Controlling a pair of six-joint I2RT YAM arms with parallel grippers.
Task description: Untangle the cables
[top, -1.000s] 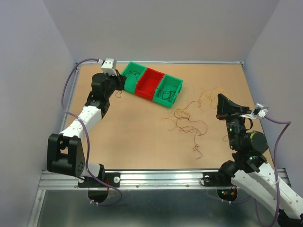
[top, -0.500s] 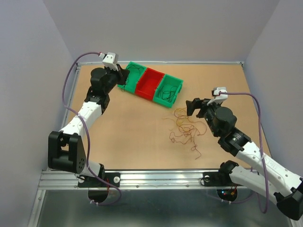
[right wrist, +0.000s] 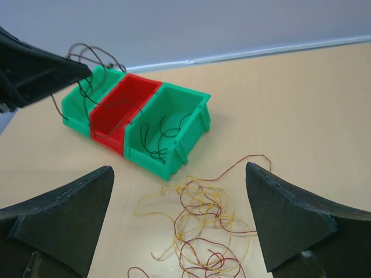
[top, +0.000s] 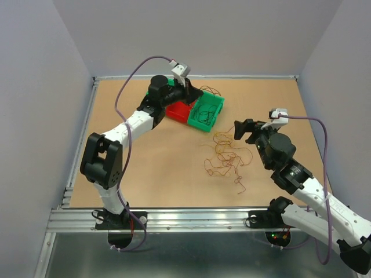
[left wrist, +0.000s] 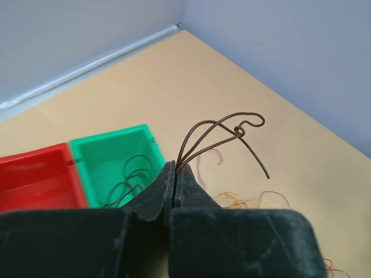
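Note:
The cables (top: 226, 155) lie as a loose clump of thin yellow and dark red strands on the table, also seen in the right wrist view (right wrist: 208, 231). My right gripper (top: 244, 128) (right wrist: 178, 169) hangs open just right of and above the clump, with nothing between its fingers. My left gripper (top: 195, 92) (left wrist: 175, 168) is shut on a looped dark brown wire (left wrist: 226, 128) and holds it in the air above the bins. That same wire (right wrist: 87, 55) shows at the left gripper's tip in the right wrist view.
Three joined bins stand at the back: a green one (right wrist: 74, 103) mostly under my left arm, a red one (top: 181, 111) (right wrist: 122, 104), and a green one (top: 210, 110) (right wrist: 168, 124) holding thin black wires. Walls enclose the wooden table (top: 145, 156).
My left arm swung right from the left green bin to above the red and right green bins, carrying the brown wire. My right arm came down beside the clump and its jaws opened.

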